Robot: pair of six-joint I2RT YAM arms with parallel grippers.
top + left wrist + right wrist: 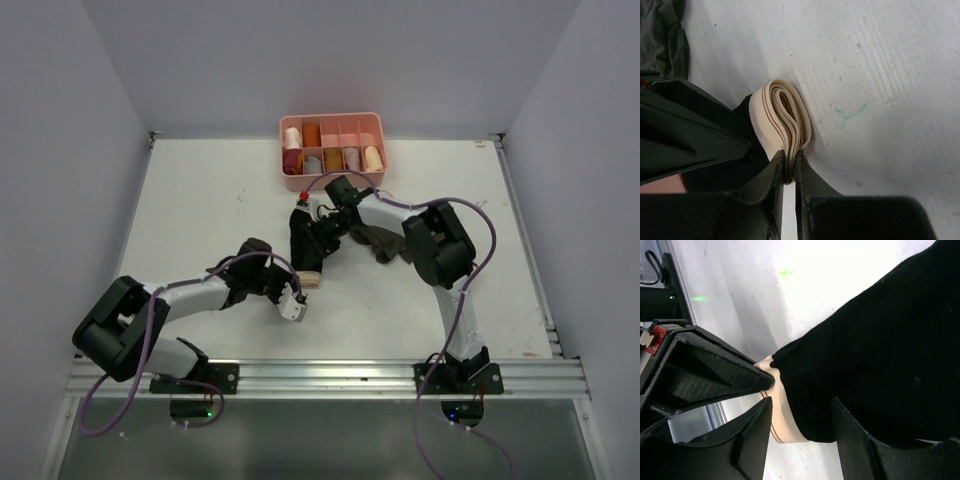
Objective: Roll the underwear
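The underwear (301,262) lies at the table's middle as a narrow black roll, its beige waistband (312,281) at the near end. In the left wrist view the waistband (782,112) shows as a folded loop of several layers, and my left gripper (789,162) is shut on its lower end. My right gripper (802,405) is open over the waistband (785,415) end, with its fingers not gripping the roll. The left gripper's finger (715,375) touches the waistband from the other side. In the top view my right gripper (318,238) sits over the roll.
A pink divided tray (330,119) with several rolled garments stands at the back of the table. An olive-brown garment (385,243) lies crumpled under the right arm, and shows at the left wrist view's top left corner (660,40).
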